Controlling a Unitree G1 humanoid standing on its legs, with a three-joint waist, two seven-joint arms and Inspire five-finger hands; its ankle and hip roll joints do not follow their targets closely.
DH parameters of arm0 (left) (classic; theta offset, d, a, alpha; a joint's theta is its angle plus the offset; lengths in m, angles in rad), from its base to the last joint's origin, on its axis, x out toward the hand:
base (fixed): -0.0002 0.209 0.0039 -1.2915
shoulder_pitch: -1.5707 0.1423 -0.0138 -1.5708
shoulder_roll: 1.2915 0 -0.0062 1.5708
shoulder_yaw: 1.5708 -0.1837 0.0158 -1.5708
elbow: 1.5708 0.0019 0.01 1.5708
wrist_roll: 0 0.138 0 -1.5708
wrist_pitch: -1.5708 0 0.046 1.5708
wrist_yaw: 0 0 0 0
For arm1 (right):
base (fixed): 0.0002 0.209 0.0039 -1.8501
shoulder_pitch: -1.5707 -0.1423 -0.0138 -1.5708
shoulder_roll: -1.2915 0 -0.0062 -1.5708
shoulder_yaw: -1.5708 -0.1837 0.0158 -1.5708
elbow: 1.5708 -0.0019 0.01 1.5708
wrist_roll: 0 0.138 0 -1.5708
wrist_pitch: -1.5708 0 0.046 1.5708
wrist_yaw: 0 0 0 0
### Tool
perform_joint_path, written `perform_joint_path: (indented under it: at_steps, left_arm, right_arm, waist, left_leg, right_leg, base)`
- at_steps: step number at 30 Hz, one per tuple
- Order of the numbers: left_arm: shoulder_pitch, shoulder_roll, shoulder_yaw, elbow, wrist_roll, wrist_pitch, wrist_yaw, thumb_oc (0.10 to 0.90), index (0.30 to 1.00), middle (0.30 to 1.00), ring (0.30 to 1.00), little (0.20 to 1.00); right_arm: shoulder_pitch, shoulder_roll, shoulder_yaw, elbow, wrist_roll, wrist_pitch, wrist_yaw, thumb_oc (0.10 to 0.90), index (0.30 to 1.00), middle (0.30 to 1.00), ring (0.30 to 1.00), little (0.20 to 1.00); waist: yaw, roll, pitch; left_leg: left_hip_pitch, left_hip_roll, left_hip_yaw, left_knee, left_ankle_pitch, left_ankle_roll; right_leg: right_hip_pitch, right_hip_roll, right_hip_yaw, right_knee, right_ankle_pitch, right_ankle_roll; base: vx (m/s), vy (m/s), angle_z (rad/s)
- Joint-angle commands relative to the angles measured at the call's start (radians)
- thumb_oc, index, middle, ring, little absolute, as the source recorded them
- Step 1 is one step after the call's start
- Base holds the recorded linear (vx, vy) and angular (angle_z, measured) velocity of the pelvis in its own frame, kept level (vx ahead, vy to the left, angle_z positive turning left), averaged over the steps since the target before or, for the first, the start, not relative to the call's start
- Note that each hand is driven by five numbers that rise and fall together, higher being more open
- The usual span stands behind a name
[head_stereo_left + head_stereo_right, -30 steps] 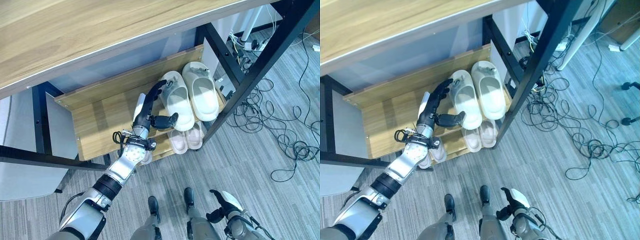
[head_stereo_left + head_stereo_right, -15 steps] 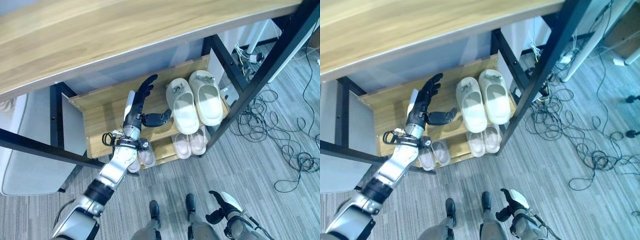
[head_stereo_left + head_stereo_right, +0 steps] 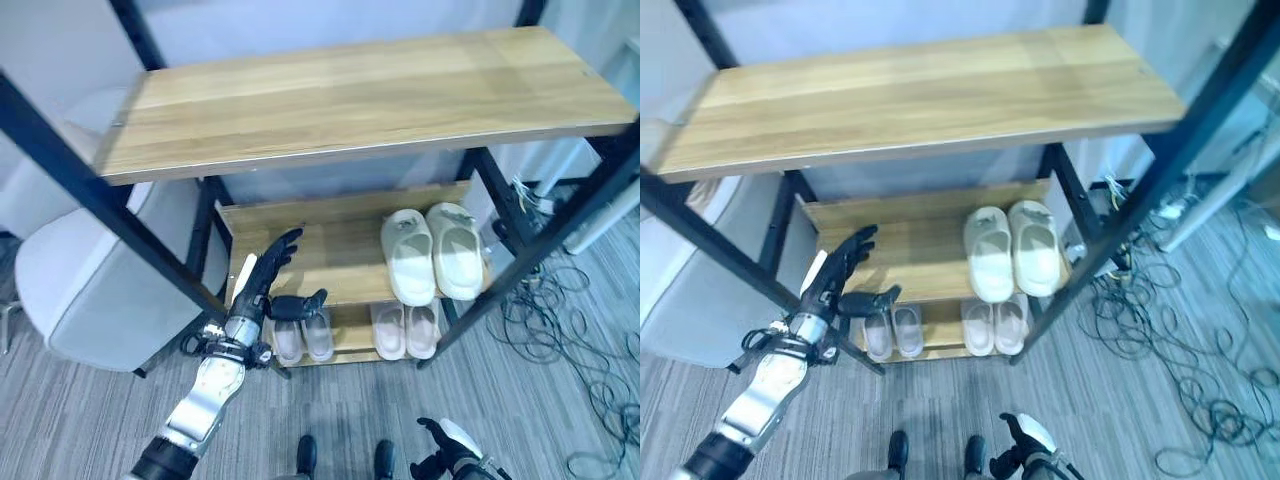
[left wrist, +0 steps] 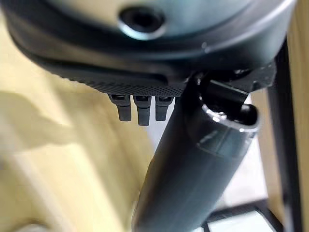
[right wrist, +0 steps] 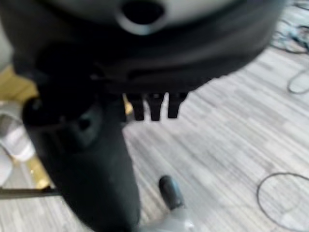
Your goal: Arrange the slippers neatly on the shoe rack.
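Slippers (image 3: 431, 258) sit side by side on shoe rack (image 3: 340, 255), looks done. Left hand (image 3: 262, 292) wide, holds nothing; right hand (image 3: 1028, 436) too.

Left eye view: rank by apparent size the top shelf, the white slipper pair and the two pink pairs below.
1. Top shelf, by far the largest.
2. White slipper pair on the middle shelf.
3. Right pink pair and left pink pair on the bottom shelf: they look alike, no ranking; both sit farther from the camera.
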Motion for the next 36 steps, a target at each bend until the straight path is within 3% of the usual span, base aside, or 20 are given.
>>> perform_joint_path:
  at_steps: [1,9,14,25,28,36]
  left_arm:
    - [-0.038,0.016,0.031,-0.047,-0.036,-0.093,-0.052,0.800,0.900,0.900,0.900,0.900]
    - [0.112,0.047,0.044,-0.025,-0.031,-0.069,-0.116,0.800,0.900,0.900,0.900,0.900]
    - [0.168,0.059,0.032,0.079,0.029,-0.060,-0.133,0.800,0.900,0.900,0.900,0.900]
    - [0.125,-0.056,0.002,0.665,0.307,-0.019,-0.062,0.800,0.900,0.900,0.900,0.900]
    - [0.065,-0.125,0.006,0.907,0.377,0.012,-0.017,0.800,0.900,0.900,0.900,0.900]
    - [0.023,-0.194,0.013,1.113,0.422,0.045,0.002,0.800,0.900,0.900,0.900,0.900]
  right_arm:
    - [0.031,0.011,-0.022,0.001,-0.001,-0.017,-0.005,0.800,0.900,0.900,0.900,0.900]
    - [0.046,0.022,-0.040,0.038,0.006,-0.019,-0.006,0.800,0.900,0.900,0.900,0.900]
    - [0.047,0.024,-0.043,0.053,0.010,-0.025,-0.008,0.800,0.900,0.900,0.900,0.900]
    - [0.044,0.005,-0.034,0.072,0.011,-0.049,-0.004,0.800,0.900,0.900,0.900,0.900]
    - [0.038,0.017,-0.039,0.124,0.021,-0.045,-0.004,0.800,0.900,0.900,0.900,0.900]
    - [0.041,0.040,-0.051,0.176,0.051,-0.035,0.005,0.800,0.900,0.900,0.900,0.900]
  waist:
    - [0.024,-0.048,-0.086]
    - [0.075,-0.069,-0.105]
    - [0.090,-0.077,-0.112]
    - [0.065,-0.083,-0.114]
    - [0.043,-0.081,-0.119]
    - [0.010,-0.076,-0.125]
  left_leg:
    - [-0.045,-0.033,0.027,0.002,-0.029,-0.022]
    - [-0.029,-0.043,-0.034,0.002,-0.019,-0.027]
    - [-0.029,-0.048,-0.058,0.002,-0.012,-0.030]
    - [-0.031,-0.047,-0.054,0.002,-0.006,-0.029]
    - [-0.016,-0.047,-0.044,0.002,-0.014,-0.026]
    - [0.002,-0.041,-0.019,0.002,-0.026,-0.023]
  right_leg:
    - [0.007,-0.033,-0.057,0.013,-0.108,0.048]
    - [0.062,-0.036,-0.128,0.013,-0.122,0.044]
    - [0.077,-0.037,-0.154,0.013,-0.127,0.042]
    - [0.069,-0.034,-0.142,0.013,-0.123,0.042]
    - [0.076,-0.032,-0.125,0.015,-0.125,0.040]
    - [0.076,-0.029,-0.094,0.018,-0.128,0.038]
  base:
    - [0.00,-0.011,0.22]
    - [0.00,-0.009,0.26]
    - [0.00,0.005,0.19]
    - [0.00,0.006,0.04]
    - [0.03,0.029,-0.09]
    - [0.01,0.008,-0.11]
